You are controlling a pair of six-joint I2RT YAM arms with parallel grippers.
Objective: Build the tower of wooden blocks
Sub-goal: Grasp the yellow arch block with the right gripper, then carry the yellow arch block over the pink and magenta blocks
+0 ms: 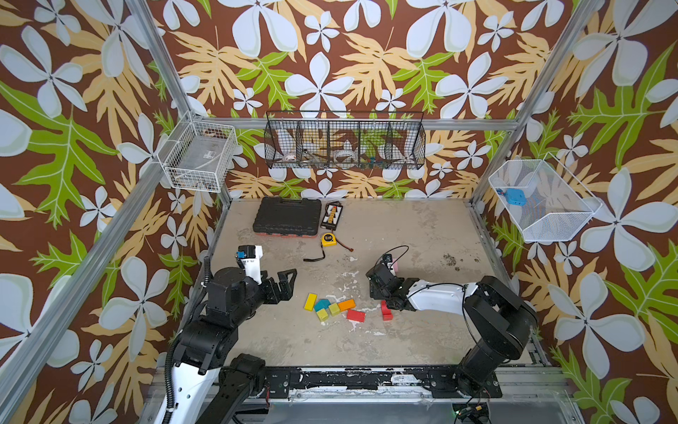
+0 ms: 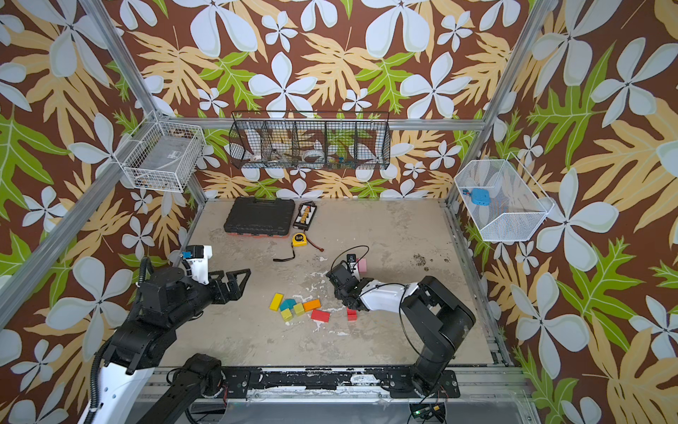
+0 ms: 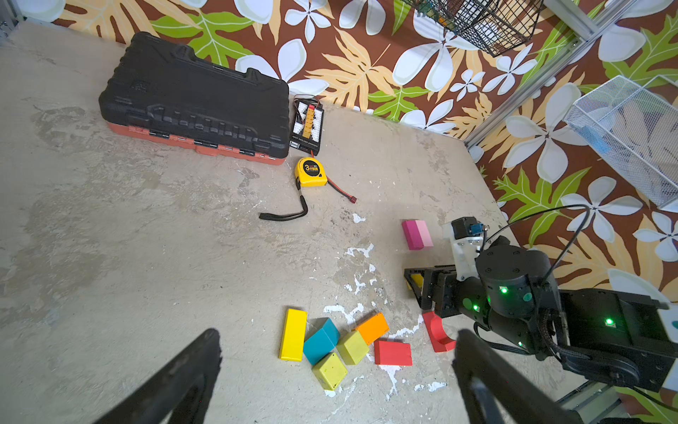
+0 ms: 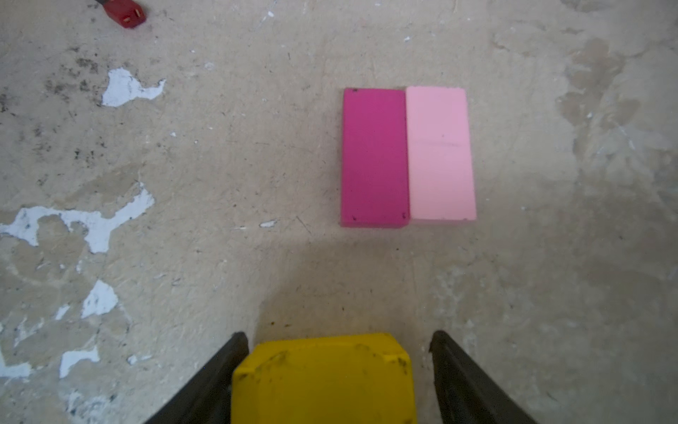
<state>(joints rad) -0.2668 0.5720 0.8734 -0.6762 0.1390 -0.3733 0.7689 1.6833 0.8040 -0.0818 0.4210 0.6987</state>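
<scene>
left hand spread wide, empty, at 10 o'clock of loose wood blocks on counter, right hand spread around yellow block, gap one side, magenta brick and pink brick flat, touching, 2 o'clock of the pile

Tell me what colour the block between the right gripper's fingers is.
The block is yellow, with dark scuffs; the right wrist view shows it best.
</scene>
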